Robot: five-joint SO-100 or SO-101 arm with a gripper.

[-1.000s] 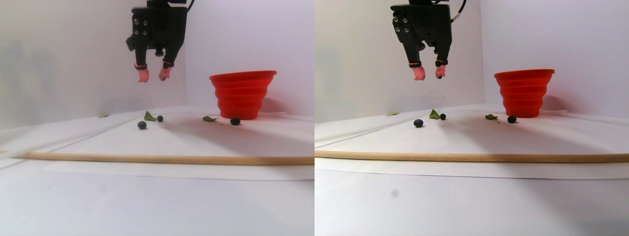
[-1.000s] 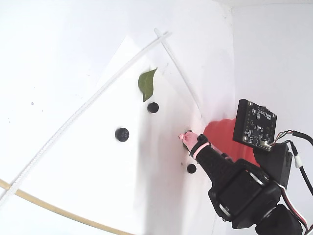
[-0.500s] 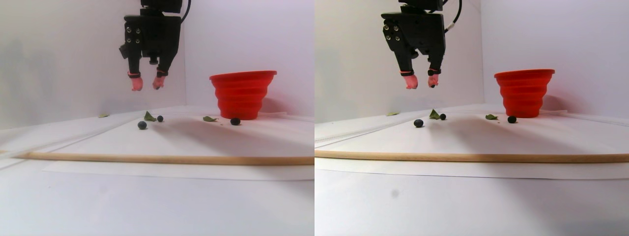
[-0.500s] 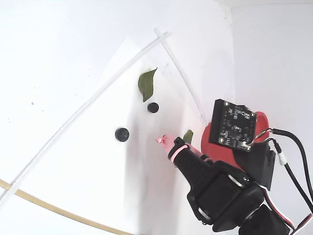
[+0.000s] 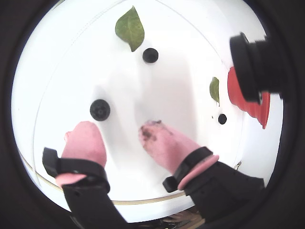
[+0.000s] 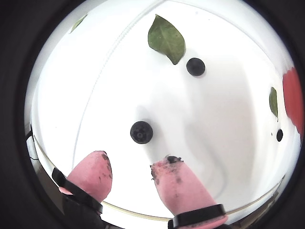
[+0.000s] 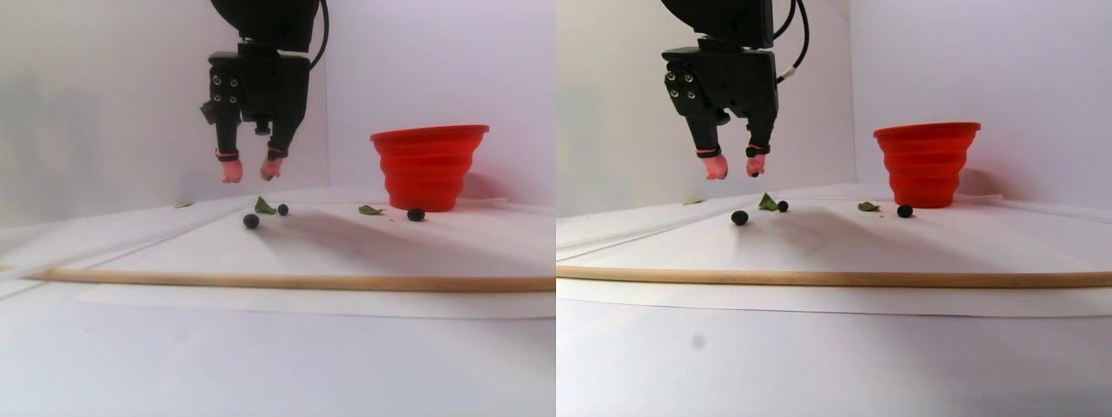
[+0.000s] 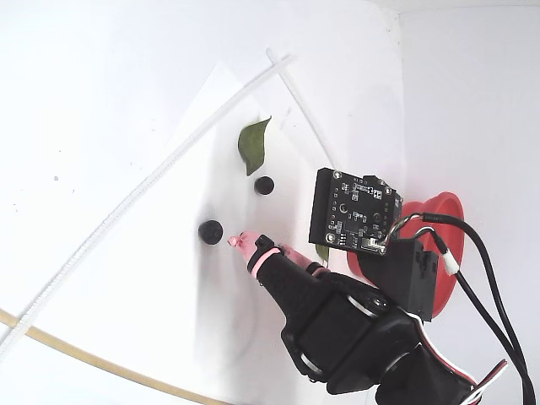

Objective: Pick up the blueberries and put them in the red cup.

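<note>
Across front of white table, wooden strip

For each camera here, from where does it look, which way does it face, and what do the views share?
Wrist views: both ride the arm, face down past the open end effector at a blueberry.
Stereo pair view: low, level across the table; end effector above, red cup right.
Fixed view: high, facing down on the arm's back.
Shared: blueberries, a leaf.
</note>
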